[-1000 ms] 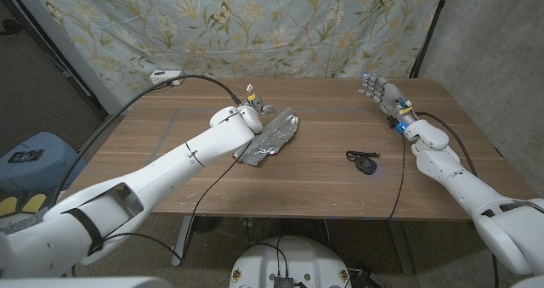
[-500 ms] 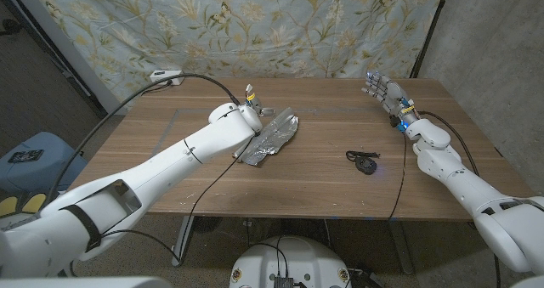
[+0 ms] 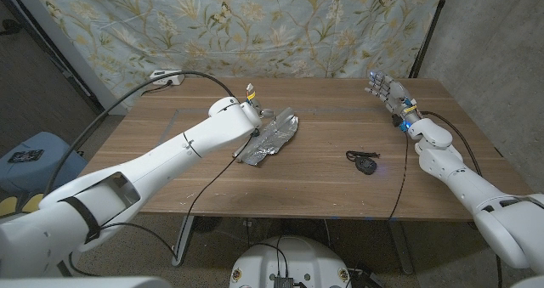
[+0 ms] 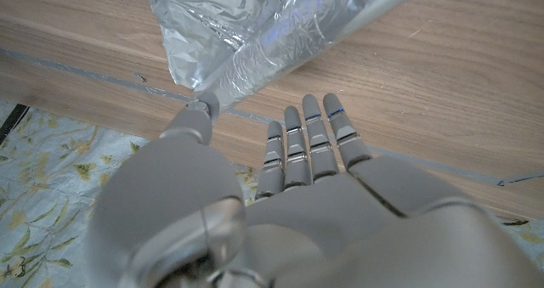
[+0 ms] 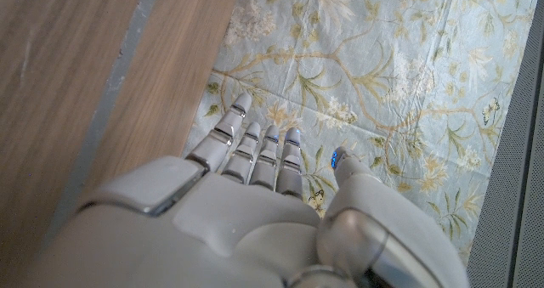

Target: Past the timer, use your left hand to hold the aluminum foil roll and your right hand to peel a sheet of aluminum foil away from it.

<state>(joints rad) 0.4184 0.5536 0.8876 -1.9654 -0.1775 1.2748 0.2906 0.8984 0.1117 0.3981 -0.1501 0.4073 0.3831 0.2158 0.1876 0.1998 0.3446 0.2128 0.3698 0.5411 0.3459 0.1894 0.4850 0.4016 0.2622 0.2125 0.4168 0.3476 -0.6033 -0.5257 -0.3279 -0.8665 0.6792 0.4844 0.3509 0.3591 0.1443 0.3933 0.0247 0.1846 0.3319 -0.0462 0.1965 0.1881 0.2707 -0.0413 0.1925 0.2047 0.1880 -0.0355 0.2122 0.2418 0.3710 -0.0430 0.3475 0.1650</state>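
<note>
Foil roll [image 3: 270, 140] lies on the tabletop [image 3: 323, 186], partly unrolled, crumpled sheet spread over it, long axis running diagonally toward the far edge. Left hand [image 3: 253, 115] sits at the roll's far-left side, right beside it; head view doesn't resolve contact. In the left wrist view the left hand [image 4: 297, 211] has its fingers [image 4: 310, 139] straight and held together, reaching toward the foil roll [image 4: 255, 33] but stopping short of it, bare wood between tips and foil. Thumb tip sits at the crinkled sheet's edge, touching or nearly so, can't tell which. Nothing gripped. Right hand [image 3: 384, 93] is well apart from the roll, off to its right near the tabletop's far right corner, raised, fingers extended and slightly spread. Right wrist view confirms: right hand [image 5: 255, 194], fingers [image 5: 251, 148] straight, thumb out to the side, holding nothing, pointing at the floral backdrop cloth [image 5: 382, 76]. Small black timer [image 3: 365, 162] with its cord lies on the tabletop to the right of the roll, between roll and right arm.
</note>
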